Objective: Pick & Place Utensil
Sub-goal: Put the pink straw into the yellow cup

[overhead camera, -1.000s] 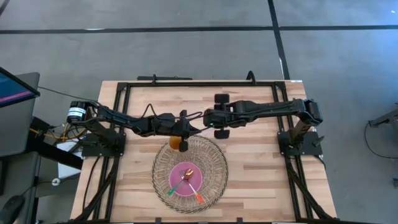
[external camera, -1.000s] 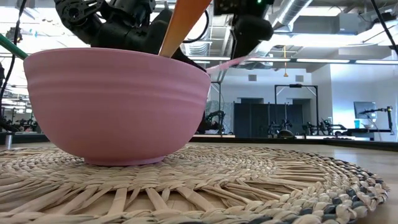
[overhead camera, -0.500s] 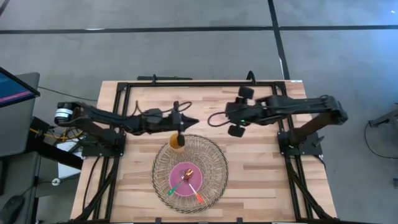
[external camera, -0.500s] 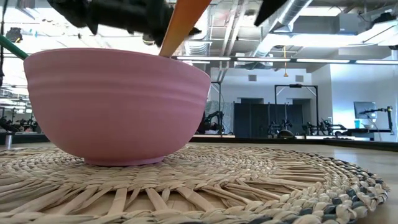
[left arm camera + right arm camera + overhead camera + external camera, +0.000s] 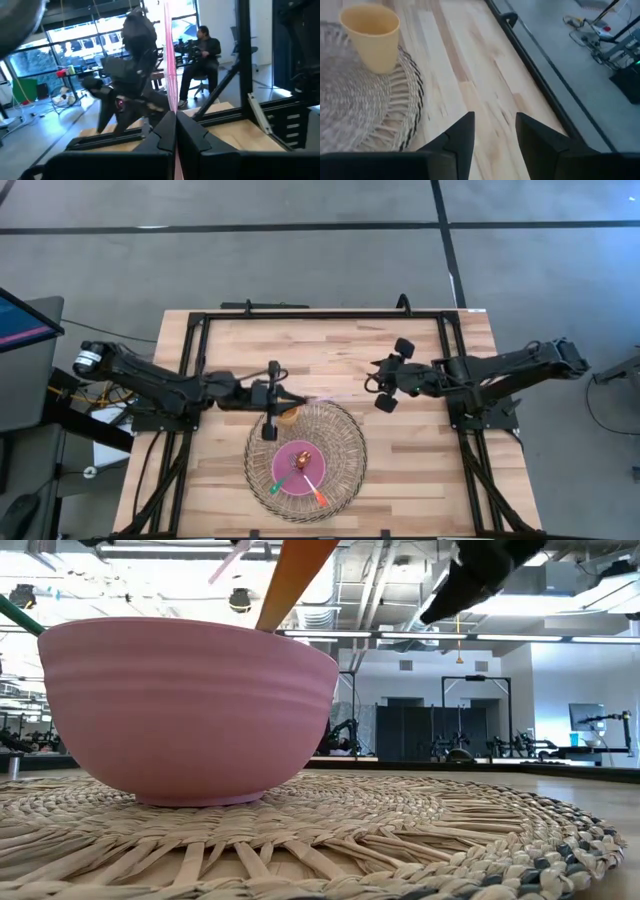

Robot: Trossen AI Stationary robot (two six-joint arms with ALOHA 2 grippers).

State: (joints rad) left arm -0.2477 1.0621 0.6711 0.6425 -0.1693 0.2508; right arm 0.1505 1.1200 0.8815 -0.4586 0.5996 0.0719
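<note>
My left gripper (image 5: 287,396) is over the woven mat's far edge, just above a yellow cup (image 5: 288,416), and is shut on a thin pink utensil (image 5: 167,55). That utensil also shows as a slanted pink stick (image 5: 232,558) high in the low view. My right gripper (image 5: 378,386) hangs open and empty over bare wood to the right of the mat; its wrist view looks down at the cup (image 5: 370,36). A pink bowl (image 5: 298,470) stands on the mat and holds utensils with orange and green handles. My left gripper pinches the pink utensil by its thin handle (image 5: 170,102) between its two shut fingers (image 5: 192,137). The fingers point level toward the table's right. The handle runs along them and sticks out well past their tips. The utensil is lifted clear of the table.
The round woven mat (image 5: 340,435) fills the table's middle near side. A black frame (image 5: 320,314) runs along the far edge and both sides. Bare wood (image 5: 410,460) lies right of the mat. People and equipment show in the room behind.
The two grippers met above the cup a second ago and have drawn apart. My right arm has pulled back toward the table's right edge, empty. My left arm has kept the pink utensil, drawn back a little to the left, and the utensil now shows higher in the low view.
</note>
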